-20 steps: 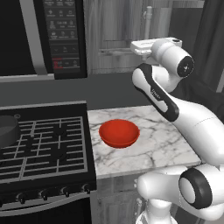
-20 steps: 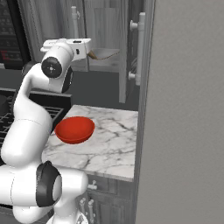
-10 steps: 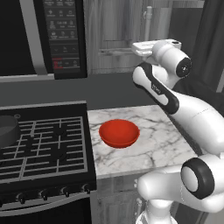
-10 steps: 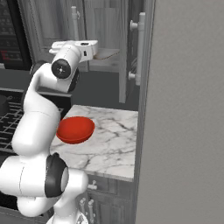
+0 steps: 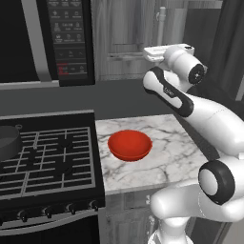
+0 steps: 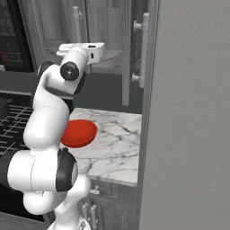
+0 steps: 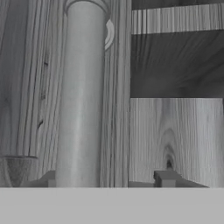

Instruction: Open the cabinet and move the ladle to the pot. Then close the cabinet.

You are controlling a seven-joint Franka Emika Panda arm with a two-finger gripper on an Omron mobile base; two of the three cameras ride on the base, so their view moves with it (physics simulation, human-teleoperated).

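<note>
Gripper [image 7: 107, 179] at the cabinet [image 5: 125, 38], its jaws standing apart astride the handle [image 7: 82, 100], which we see between the fingertips [image 7: 165, 178]; contact we cannot tell. Below and left of the hand: bowl [image 5: 129, 145], then pot [image 5: 8, 143].

Close before my hand [image 7: 107, 180], the cabinet's [image 7: 175, 135] grey wood grain fills my sight, its silvery bar handle [image 7: 81, 100] running upright between my two finger tips [image 7: 165, 178].
</note>
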